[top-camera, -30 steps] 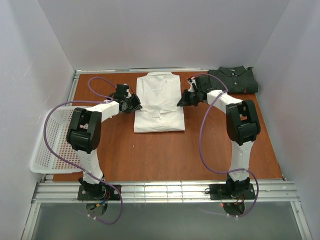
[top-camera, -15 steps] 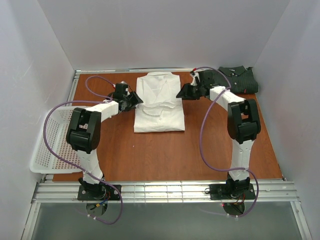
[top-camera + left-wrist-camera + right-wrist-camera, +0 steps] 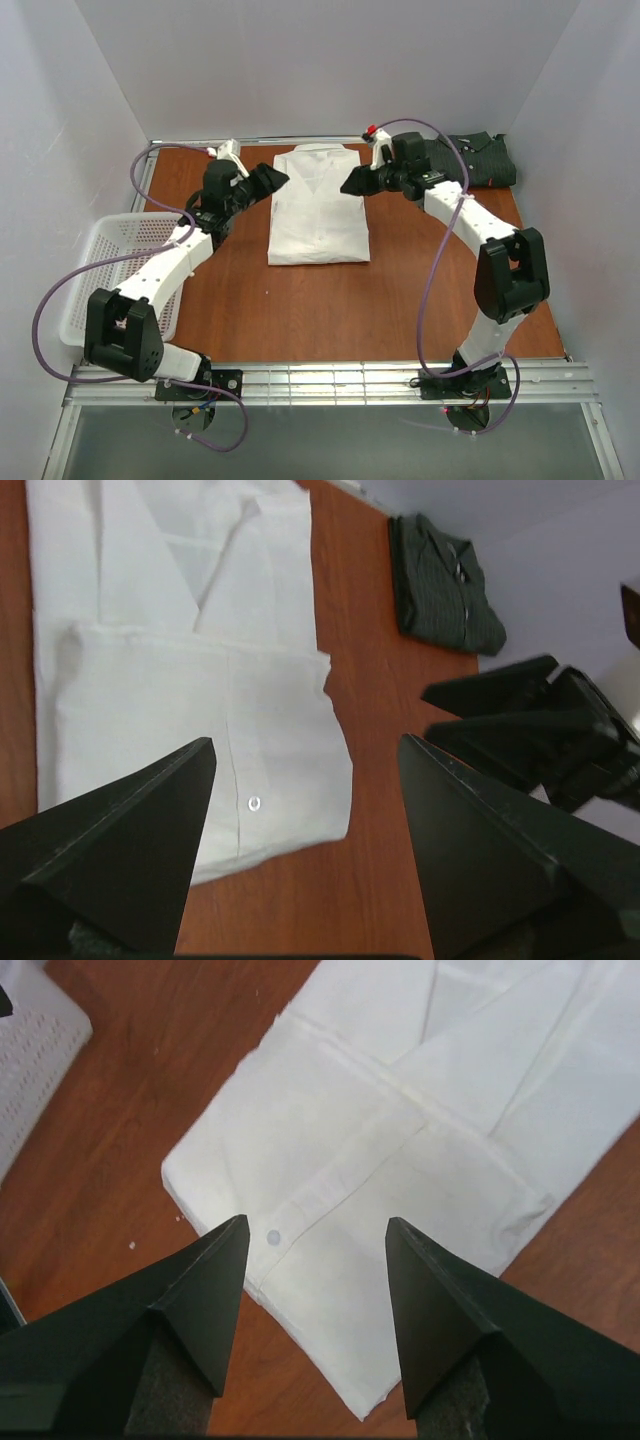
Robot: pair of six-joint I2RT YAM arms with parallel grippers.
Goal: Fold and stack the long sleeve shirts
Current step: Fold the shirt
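Your white shirt [image 3: 318, 205] lies folded into a neat rectangle on the far half of the tabletop [image 3: 400, 300]. Its collar is at the far end, and one small button shows toward its near edge. Your left fingers [image 3: 140, 830] stand wide apart and hold nothing. They hover above the shirt's left edge, clear of the cloth. Your right fingers [image 3: 190, 1300] are also spread and empty, and they hang over the shirt's right edge, level with the left pair, so the two sets point at each other across the shirt. The dark striped shirt [image 3: 470, 160] sits folded in the far right corner of the tabletop, well apart from the white one. A white mesh basket [image 3: 100, 250] rests at the tabletop's left edge.
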